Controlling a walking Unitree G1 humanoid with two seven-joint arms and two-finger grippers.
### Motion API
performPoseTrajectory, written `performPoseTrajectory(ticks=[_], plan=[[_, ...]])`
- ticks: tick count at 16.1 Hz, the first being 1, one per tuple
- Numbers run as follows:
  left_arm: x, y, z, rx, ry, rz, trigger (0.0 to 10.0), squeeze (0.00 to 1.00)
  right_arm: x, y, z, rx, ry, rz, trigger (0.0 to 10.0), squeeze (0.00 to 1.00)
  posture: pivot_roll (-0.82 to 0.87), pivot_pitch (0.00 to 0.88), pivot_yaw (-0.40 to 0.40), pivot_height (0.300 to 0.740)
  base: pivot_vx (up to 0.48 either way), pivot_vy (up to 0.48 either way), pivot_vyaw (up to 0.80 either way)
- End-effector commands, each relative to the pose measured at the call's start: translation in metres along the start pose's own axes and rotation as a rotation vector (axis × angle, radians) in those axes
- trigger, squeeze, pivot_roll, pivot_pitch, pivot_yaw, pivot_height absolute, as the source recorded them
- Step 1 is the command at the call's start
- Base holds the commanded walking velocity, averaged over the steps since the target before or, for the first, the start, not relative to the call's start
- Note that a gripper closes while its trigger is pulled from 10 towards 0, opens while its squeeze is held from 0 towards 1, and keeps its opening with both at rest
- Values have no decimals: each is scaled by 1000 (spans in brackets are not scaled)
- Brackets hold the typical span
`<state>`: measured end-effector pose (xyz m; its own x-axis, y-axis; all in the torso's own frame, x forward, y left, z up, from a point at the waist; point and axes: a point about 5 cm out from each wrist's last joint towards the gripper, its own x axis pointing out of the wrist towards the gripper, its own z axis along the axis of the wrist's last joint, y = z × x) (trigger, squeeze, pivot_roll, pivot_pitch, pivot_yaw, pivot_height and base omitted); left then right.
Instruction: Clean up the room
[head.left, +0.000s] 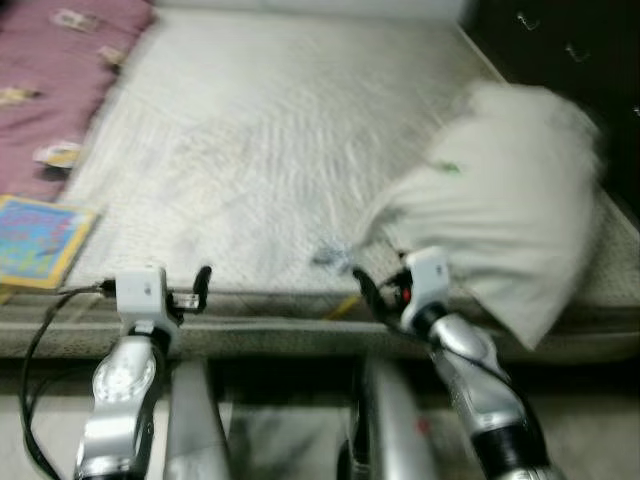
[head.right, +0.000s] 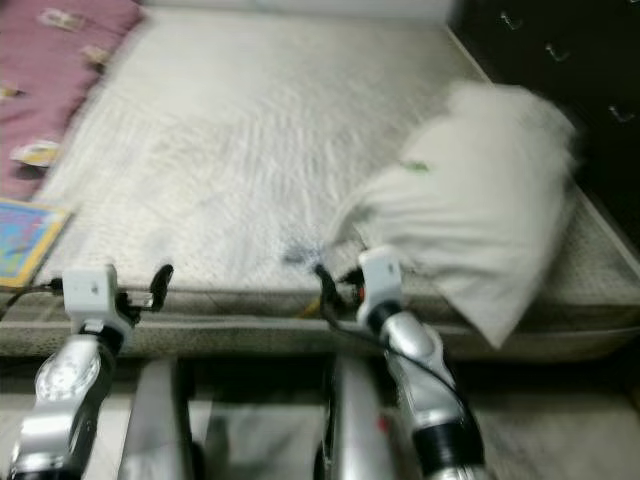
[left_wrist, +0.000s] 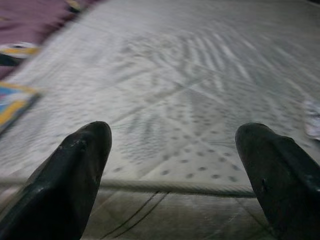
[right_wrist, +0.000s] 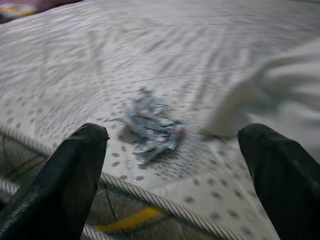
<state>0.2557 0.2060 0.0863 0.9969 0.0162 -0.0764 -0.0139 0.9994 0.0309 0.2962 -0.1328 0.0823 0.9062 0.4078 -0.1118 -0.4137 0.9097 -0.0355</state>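
bed mattress (head.left: 260, 150) | 1 crumpled wrapper (right_wrist: 150, 127) near front edge, beside 1 white pillow (head.left: 500, 220) | 1 book (head.left: 40, 240) | left tool (left_wrist: 172, 165) fingers apart | right tool (right_wrist: 172, 170) fingers apart, facing wrapper

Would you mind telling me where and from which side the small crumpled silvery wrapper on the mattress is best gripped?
Grip the small crumpled silvery wrapper across its raised, bunched middle, coming from the mattress's near edge with the right gripper, whose fingers are open and already frame it. It lies loose and low, so pinch from above; the white pillow crowds its right side.
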Motion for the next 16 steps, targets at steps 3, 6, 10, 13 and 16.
performPoseTrajectory(ticks=[3,6,10,13,16], plan=[[-6,3,-8,21,42,6,10000,0,9,8,-2,0,3,41,10000,0,48,85,-62,507,0,0,800],[-16,14,-10,43,65,31,10000,0,21,14,-4,-1,9,59,10000,0,66,114,-61,507,0,0,0],[-30,20,-12,132,79,52,10000,0,36,18,-5,9,34,55,10000,0,186,137,-71,507,0,0,0],[-43,36,-12,177,92,97,10000,0,52,19,9,-1,-29,-20,10000,0,206,142,-72,507,0,0,0],[-42,31,-9,182,81,95,10000,0,63,11,17,-29,-17,-83,10000,0,214,171,-93,507,0,0,0]])
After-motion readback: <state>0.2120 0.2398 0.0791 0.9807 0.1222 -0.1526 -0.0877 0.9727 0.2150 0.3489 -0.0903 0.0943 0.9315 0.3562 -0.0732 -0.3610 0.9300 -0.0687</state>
